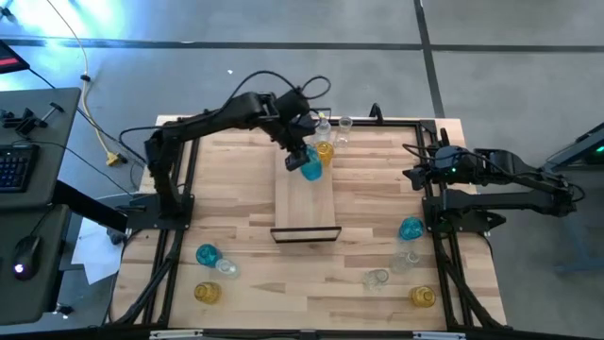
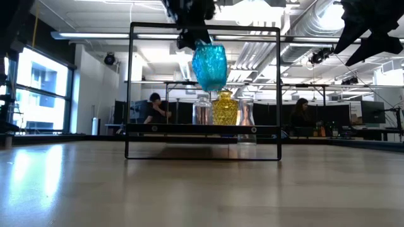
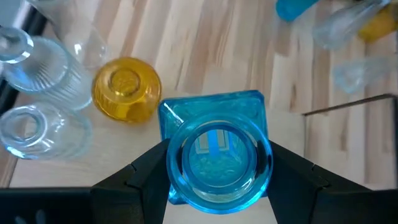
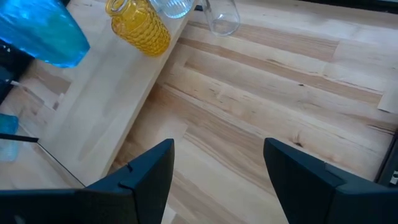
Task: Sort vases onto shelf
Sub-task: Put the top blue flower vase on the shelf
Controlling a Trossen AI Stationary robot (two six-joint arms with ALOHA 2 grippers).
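The teal vase [image 2: 209, 66] hangs in the air above the shelf [image 1: 304, 210], its neck up and its long axis upright, bottom clear of the board in the low view. The left gripper [image 3: 214, 168] has it clamped by the mouth rim, one dark finger on each side, so the vase lies straight below the wrist. Under and just behind it on the shelf's far end stand an amber vase [image 2: 224, 108] and two clear vases [image 2: 202, 109], close together. The board space on the near side of those is bare, and that, I'd judge, is where the teal one needs to go: straight down, just in front of the amber one without knocking it.

The right gripper [image 4: 217, 165] waits at the table's right edge, well apart from the shelf, its fingers spread and holding nothing. The left arm is plainly the nearer one. More vases sit loose near the table's front corners [image 1: 207, 255], [image 1: 411, 228], still to be sorted.

I can read no brand, label or writing on any of the glass or the shelf.
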